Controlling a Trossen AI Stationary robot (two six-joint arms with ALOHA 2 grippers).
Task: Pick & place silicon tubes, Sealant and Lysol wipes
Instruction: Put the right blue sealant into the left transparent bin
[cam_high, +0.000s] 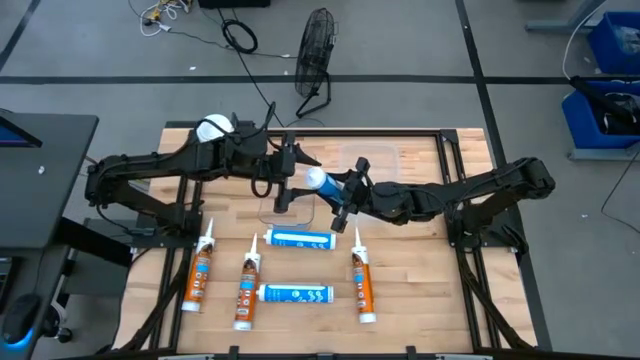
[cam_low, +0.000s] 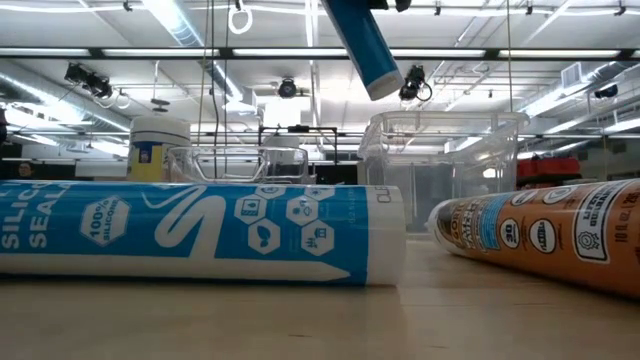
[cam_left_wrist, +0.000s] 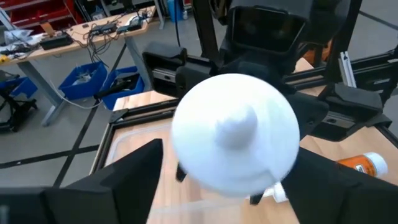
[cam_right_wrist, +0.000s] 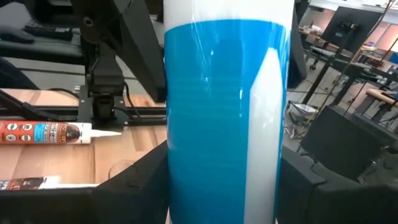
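A white-and-blue silicone tube is up in the air over a clear box at mid-table, with my right gripper shut on it. My left gripper is open. Its fingers stand on either side of the tube's white round end, which has a stub in its middle; I cannot tell if they touch it. The Lysol wipes canister stands upright at the far left, partly under the left arm. Several more tubes, white-and-blue and orange, lie flat on the near half of the table. My right gripper pinches the tube's blue-labelled body between its two fingers, which lie across the tube. It comes in roughly level from the table's right side. The tube is lifted clear and tilted; its lower end points toward the table's right.
A second clear container stands in front of the canister in the low view. An orange tube lies near right and a white-and-blue one near centre. A black fan stands on the floor beyond the far edge.
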